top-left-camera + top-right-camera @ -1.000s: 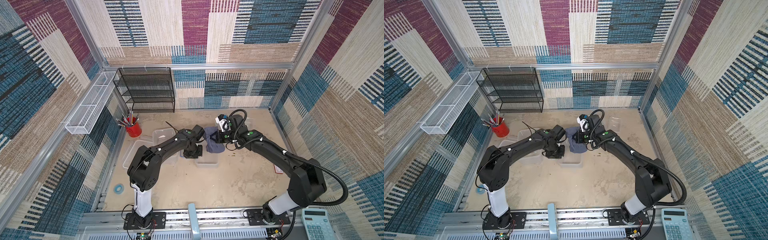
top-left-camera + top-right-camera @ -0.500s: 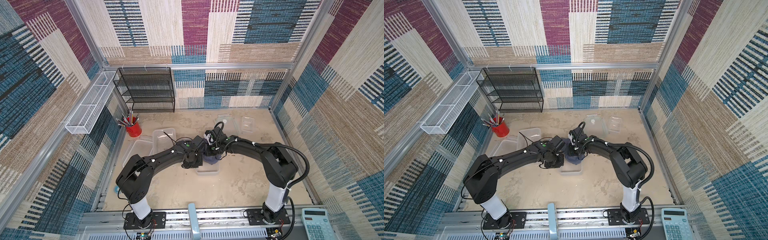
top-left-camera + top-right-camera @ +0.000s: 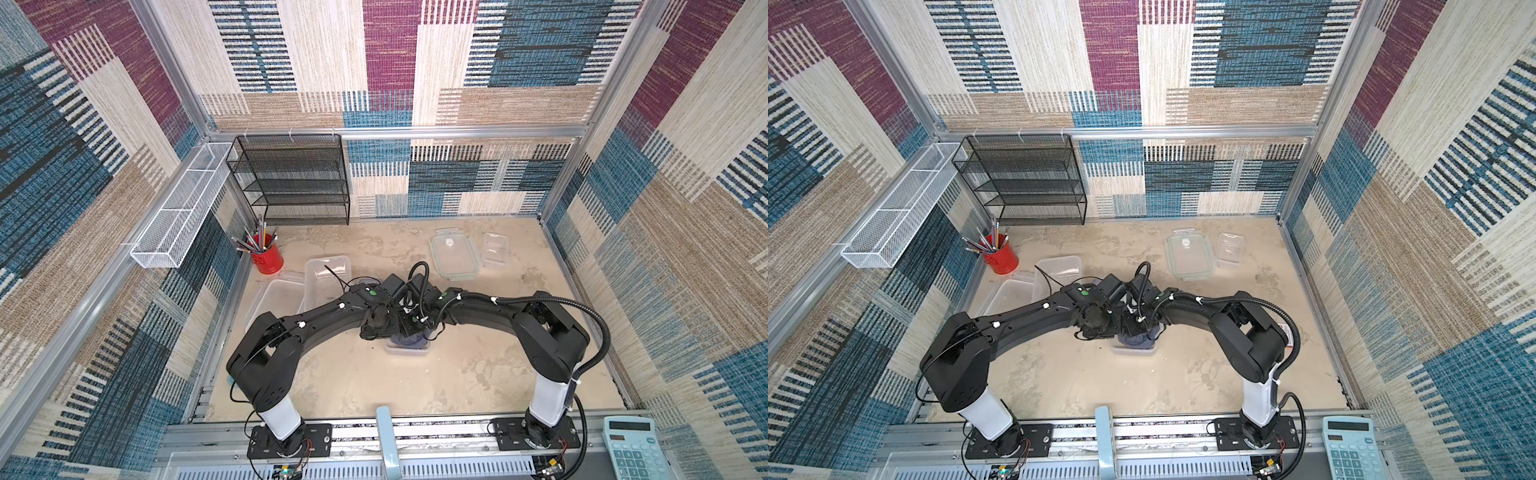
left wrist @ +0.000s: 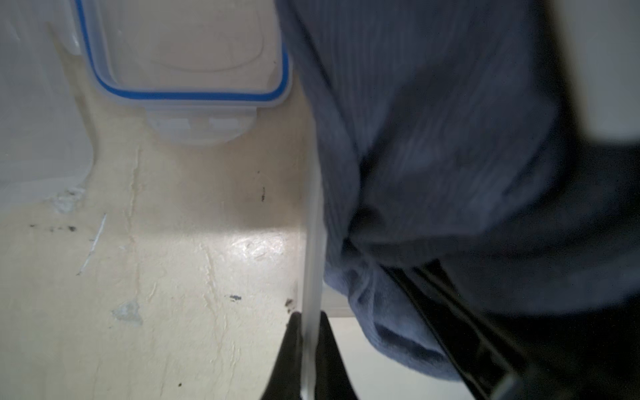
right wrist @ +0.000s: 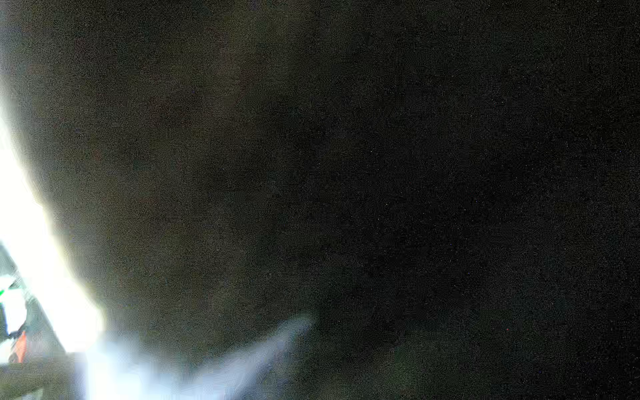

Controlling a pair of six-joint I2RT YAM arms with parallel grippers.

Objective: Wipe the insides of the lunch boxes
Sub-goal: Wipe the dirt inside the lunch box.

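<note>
Nearest the viewer, a pale blue calculator (image 3: 631,449) sits by the right arm's base. On the sandy table (image 3: 374,386), both black arms bend inward and meet over the small lunch box (image 3: 406,352) at mid-table. The left gripper (image 4: 309,317) is closed narrowly on the box's thin side wall, one finger on each face. The right gripper (image 3: 411,330) is down in the box, closed on a bunched grey-blue cloth (image 3: 409,341) that fills it; its wrist view is almost wholly dark. A blue-rimmed lid (image 4: 187,52) lies flat outside the pinched wall. Farther back on the left, the large lunch box (image 3: 276,301) and medium lunch box (image 3: 328,272) sit open, side by side, near a red cup of pencils (image 3: 266,257). A green-rimmed lid (image 3: 453,257) lies farther back on the right. A black mesh shelf (image 3: 291,183) stands against the back wall.
</note>
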